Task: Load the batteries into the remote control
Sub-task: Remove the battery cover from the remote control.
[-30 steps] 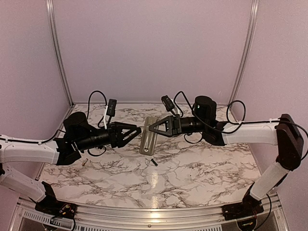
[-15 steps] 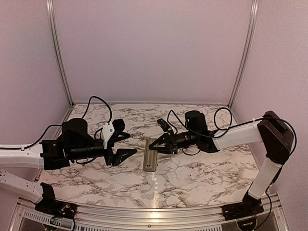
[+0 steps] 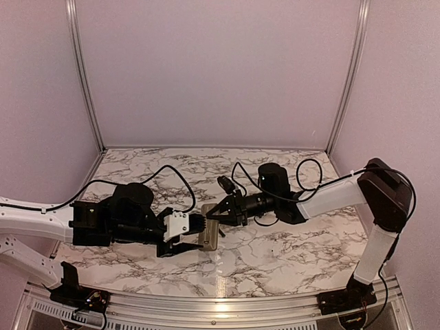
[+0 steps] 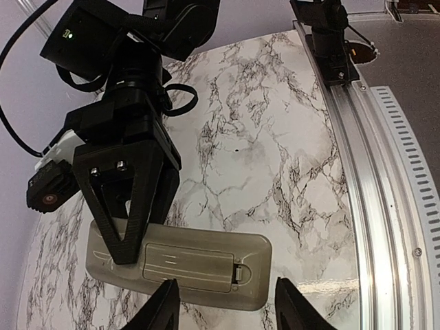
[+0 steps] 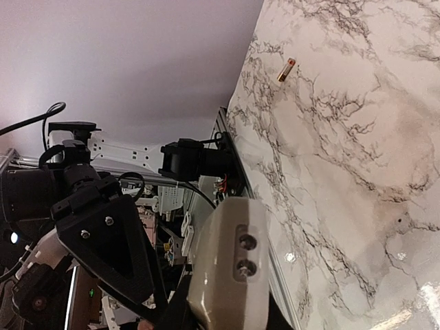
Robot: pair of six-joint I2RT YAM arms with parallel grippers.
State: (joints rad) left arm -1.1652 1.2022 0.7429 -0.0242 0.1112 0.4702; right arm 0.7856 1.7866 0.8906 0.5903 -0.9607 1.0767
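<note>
The remote control (image 4: 206, 265) lies back upward, just ahead of the left end effector (image 4: 225, 292), which is spread wide. Its long axis runs crosswise. The right end effector (image 3: 213, 216) is set over its far end, grip not discernible. One battery (image 5: 286, 69) on the desk (image 5: 344, 137) is shown only by the right wrist view.

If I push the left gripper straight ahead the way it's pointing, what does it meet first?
The remote, lying back-up on the table just ahead of the open left gripper. The right gripper sits over one end of it, seemingly off that line, though depth is hard to judge.
</note>
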